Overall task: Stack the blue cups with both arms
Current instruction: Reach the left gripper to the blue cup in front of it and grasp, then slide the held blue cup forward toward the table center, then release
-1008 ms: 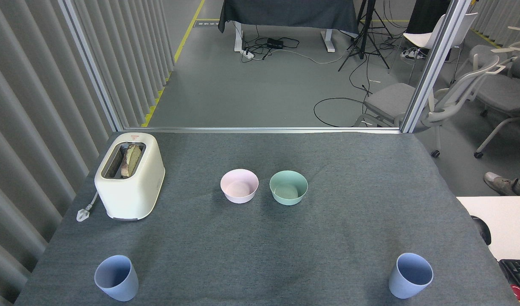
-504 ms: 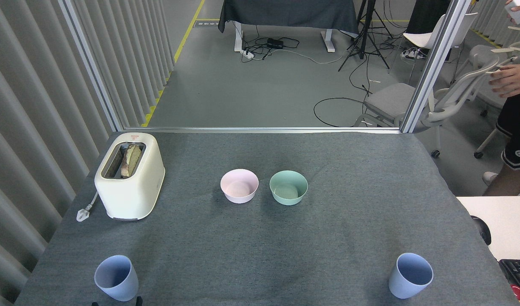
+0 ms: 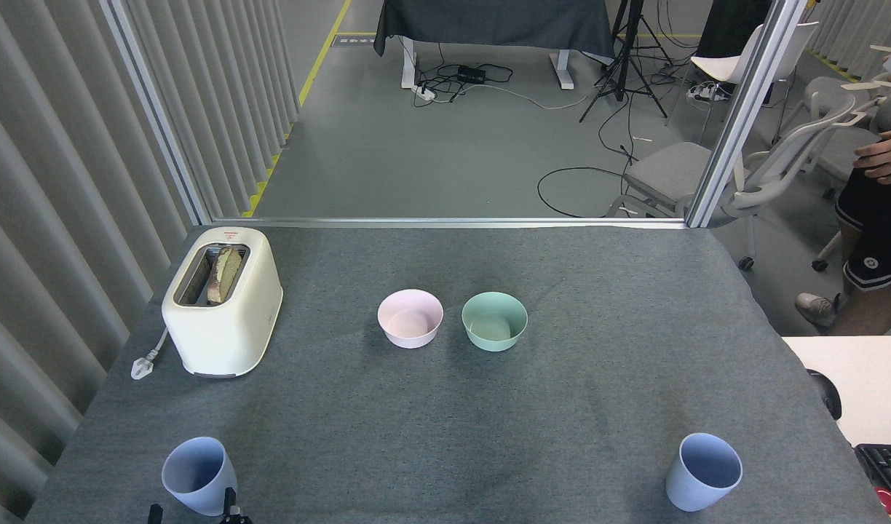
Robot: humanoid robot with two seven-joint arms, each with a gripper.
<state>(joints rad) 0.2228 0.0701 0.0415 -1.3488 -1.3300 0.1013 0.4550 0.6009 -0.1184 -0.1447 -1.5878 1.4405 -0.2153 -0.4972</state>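
In the head view, two blue cups are seen upright and mouth-up near the front edge of the bench [image 3: 445, 437], one toward each front corner and well apart. The toaster [image 3: 223, 302] is taken as landmark: the left cup [image 3: 198, 475] stands in front of it, toward the robot, and the right cup [image 3: 704, 473] stands far to its right, close to the bench's right edge. Only the fingertips [image 3: 231, 504] of the left hand [image 3: 194, 513] are seen, as dark prongs rising at the bottom edge just beside and below the left cup; whether they touch it, and whether that hand is spread or closed, cannot be told. The right hand is not in view. Each cup's long axis is vertical, so a sideways grasp on the wall is judged fitting, the left arm being nearer the left cup and the right arm presumably nearer the right one. The stretch of bench between the cups is bare, giving room to bring them together; the pink bowl [image 3: 410, 318] and green bowl [image 3: 494, 321] stand to the toaster's right, clear of that path. Little margin is left at the front edge.
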